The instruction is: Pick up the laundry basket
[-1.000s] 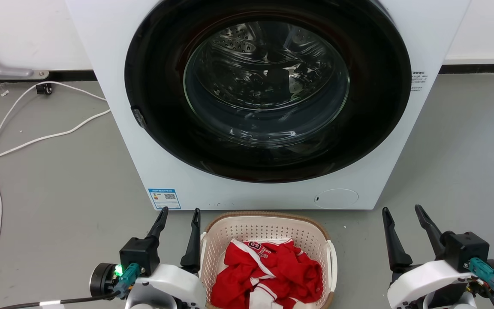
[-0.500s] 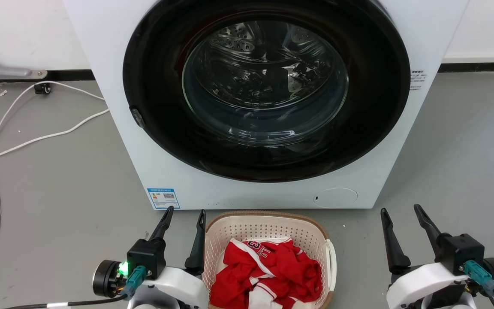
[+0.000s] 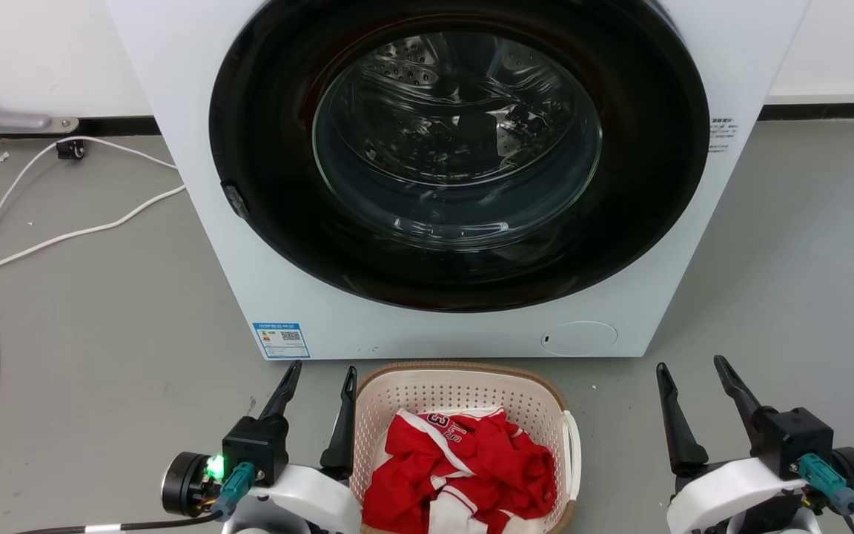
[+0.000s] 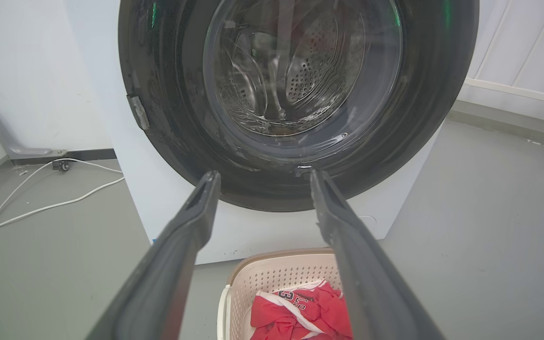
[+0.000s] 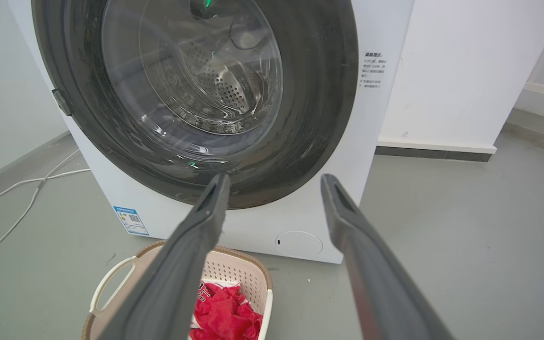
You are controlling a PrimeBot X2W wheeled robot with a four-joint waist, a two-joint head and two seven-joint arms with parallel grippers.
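One cream perforated plastic laundry basket [image 3: 457,393] with a brown woven-look rim is sitting on the grey floor [image 3: 101,356], right in front of one white front-loading washing machine [image 3: 197,148], and is holding one heap of red-and-white clothing [image 3: 464,467]. Two claws are flanking it, both gaping and empty. The left claw [image 3: 323,368] is hovering just beside its wall and the right claw [image 3: 689,363] well apart, likely lining up on its two white side handles [image 3: 574,445].

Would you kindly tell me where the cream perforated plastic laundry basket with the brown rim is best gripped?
Probably by its two white side handles, the left gripper from its left, the right gripper from its right. The handles loop out from opposite sides, and both open grippers flank the laundry basket.
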